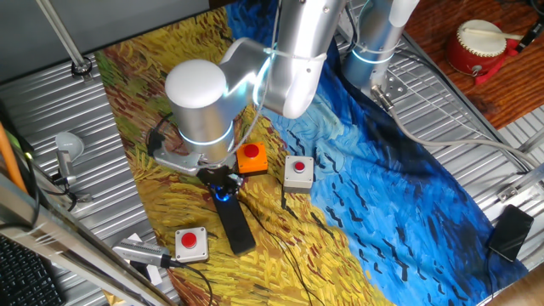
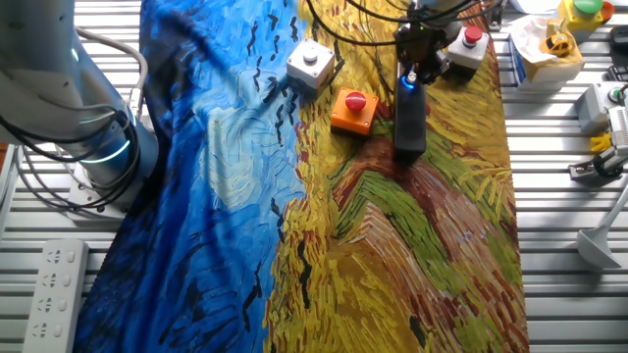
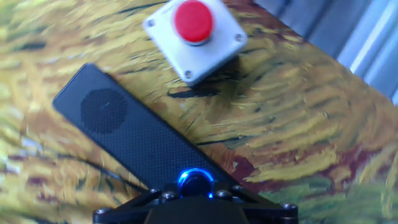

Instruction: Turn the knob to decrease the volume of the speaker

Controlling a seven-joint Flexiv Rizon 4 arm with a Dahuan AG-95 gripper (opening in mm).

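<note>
The speaker is a long flat black bar lying on the painted cloth; it also shows as the speaker and the speaker in the fixed views. At its near end sits the knob, round and black with a glowing blue ring. My gripper is down on that end, its black finger links pressed against both sides of the knob. The blue glow of the knob shows just under the gripper. The fingertips themselves are hidden.
A white box with a red button lies just beyond the speaker. An orange box with a red button and a second white button box sit close beside the gripper. Metal slats border the cloth.
</note>
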